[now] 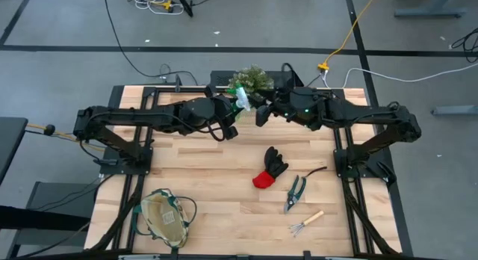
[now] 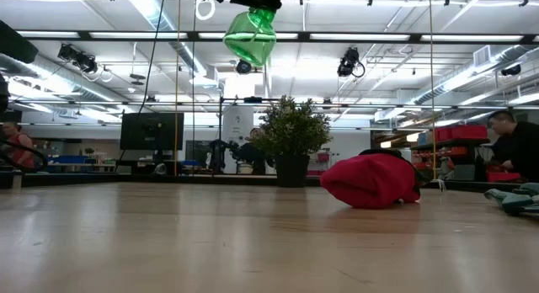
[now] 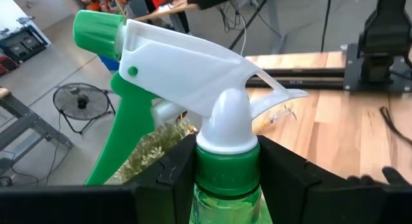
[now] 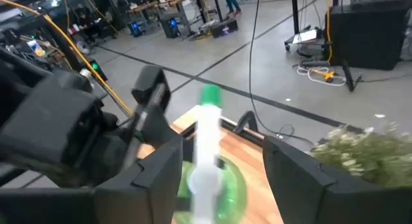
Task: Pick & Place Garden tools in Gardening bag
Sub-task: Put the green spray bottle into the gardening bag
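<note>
Both dark arms met at the far middle of the pale wooden slatted table (image 1: 216, 178), just in front of the bushy green potted plant (image 1: 252, 79). The left gripper (image 3: 225, 179) was clamped on the neck of the translucent green spray bottle with white trigger head and green nozzle (image 3: 193, 82), its 2 dark fingers (image 3: 164, 179) pressed to either side just under the white collar. The bottle hung in the air well above the tabletop; in the low view its green body (image 2: 251, 36) showed near the ceiling line, clear of the wood. The right gripper (image 4: 222, 166) sat at the same bottle from the opposite side, its fingers (image 4: 293, 166) standing apart with the bottle's white head (image 4: 207, 137) between them and visible gaps on both sides, so it held nothing. On the table nearer the front, right of centre, lay the black-and-red fabric glove (image 1: 270, 169), and just beside it the dark-handled pruning shears (image 1: 295, 193), then 1 wooden-handled mini rake (image 1: 306, 223) closer to the front edge. A thin dark tool lay near the shears, too small to identify. The small round tan fabric bag with green trim and handles (image 1: 164, 215) stood at the front left corner, well apart from the tools and from both grippers. A seated person (image 2: 509, 146) showed in the room beyond.
</note>
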You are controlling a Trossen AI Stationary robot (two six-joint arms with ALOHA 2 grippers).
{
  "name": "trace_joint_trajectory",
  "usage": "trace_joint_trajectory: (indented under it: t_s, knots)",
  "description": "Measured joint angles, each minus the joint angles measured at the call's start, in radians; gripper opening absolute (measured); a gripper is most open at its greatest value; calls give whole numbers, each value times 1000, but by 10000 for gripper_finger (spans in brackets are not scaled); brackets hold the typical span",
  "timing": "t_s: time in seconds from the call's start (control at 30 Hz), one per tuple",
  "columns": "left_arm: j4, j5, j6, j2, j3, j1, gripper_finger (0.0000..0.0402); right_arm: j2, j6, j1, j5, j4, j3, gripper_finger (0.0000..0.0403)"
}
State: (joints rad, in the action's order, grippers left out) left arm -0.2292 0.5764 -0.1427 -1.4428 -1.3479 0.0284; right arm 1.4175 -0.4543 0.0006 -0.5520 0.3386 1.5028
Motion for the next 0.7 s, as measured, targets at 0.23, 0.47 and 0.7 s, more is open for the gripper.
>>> trace_joint_trajectory:
  t_s: [0.23,0.47,0.7]
  knots:
    - [-27,0,8,61,0,-29,149,-54,38,0,2,37,0,217]
    - [-65,-2,56,139,0,-83,147,-63,83,0,3,36,0,217]
    - [-133,-3,111,195,1,-130,147,-64,85,0,10,37,0,217]
